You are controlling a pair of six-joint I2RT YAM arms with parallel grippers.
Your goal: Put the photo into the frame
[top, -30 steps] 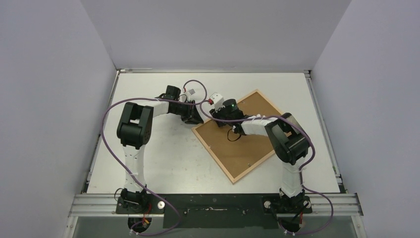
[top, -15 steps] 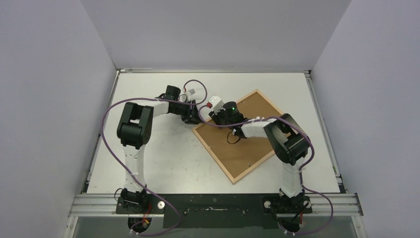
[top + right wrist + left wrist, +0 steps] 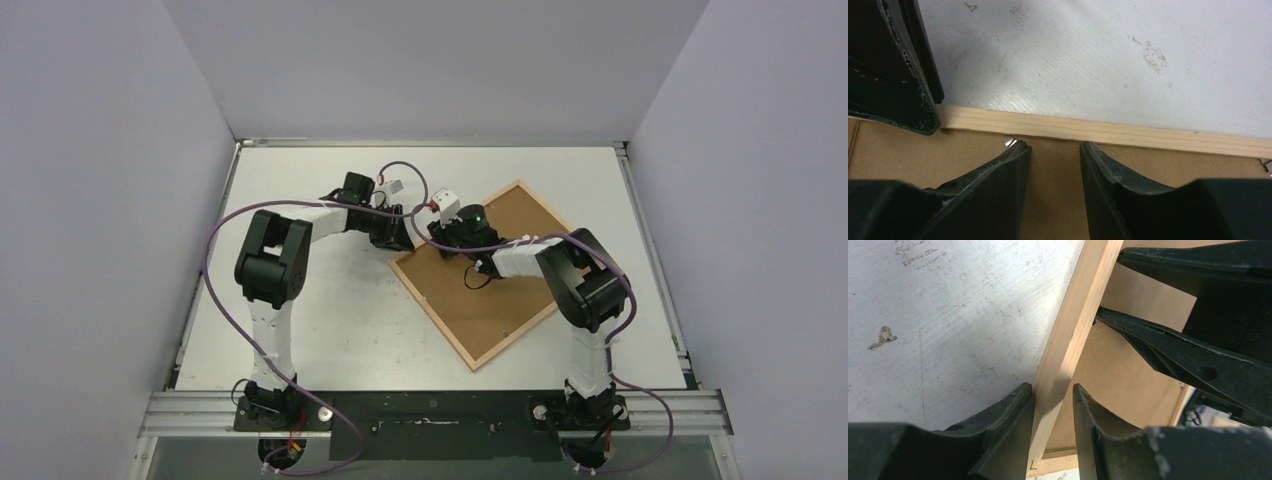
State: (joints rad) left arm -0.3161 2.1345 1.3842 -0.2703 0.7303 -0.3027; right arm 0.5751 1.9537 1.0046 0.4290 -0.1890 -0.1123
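We find the frame (image 3: 432, 316) lying flat on the table (image 3: 320, 320), right of centre and turned on the diagonal, back side up; the brown backing board (image 3: 490, 300) sits inside its rails and covers the whole opening. The photo is not to be seen in any view; we cannot say whether it lies under the board or elsewhere, so we cannot certify that it has been inserted.

Both arms are at the frame's upper-left rail, close together. The left gripper (image 3: 1054, 390) straddles that rail, one finger on the table side and one on the board side, both tips right at the wood; whether they pinch it or merely bracket it, we cannot tell. The right gripper (image 3: 1053, 147) hangs over the backing board just inside the same rail; its fingers stand apart with only bare board between them, holding nothing. A small bright metal tab (image 3: 1009, 142) shows at the rail's inner edge, beside one right fingertip.

Our judgement on progress: the board is seated in the frame; this points either to a late stage, with tabs to be secured, or to an early one, with the board to be lifted out for the photo; the pictures do not decide. Outstanding in either case: sight of the photo within the frame.

Markings: no brand, label or legible writing on frame, board or arms; a brown stain (image 3: 883, 336) and fine scratches mark the table.
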